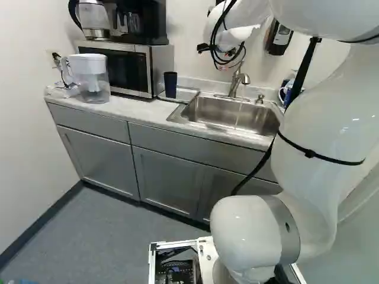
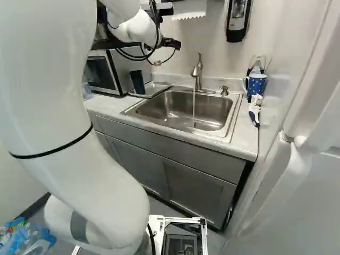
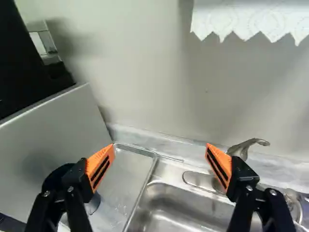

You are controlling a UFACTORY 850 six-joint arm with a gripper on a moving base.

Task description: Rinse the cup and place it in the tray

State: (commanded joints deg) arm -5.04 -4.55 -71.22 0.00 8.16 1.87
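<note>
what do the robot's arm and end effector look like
The glossy white arm has thick, rounded segments, a grey band at a lower joint, narrow black straps, and black cables looping near its wrist. The black end effector has two tapered orange pads with black stripes, plus silvery screws.

A water filter pitcher [image 1: 90, 80] stands beside the microwave [image 1: 125, 68], with a kettle [image 1: 94, 16] and a black coffee maker [image 1: 148, 22] on top; a spotted blue mug [image 2: 256, 85] sits just behind a brush [image 2: 255, 109]
</note>
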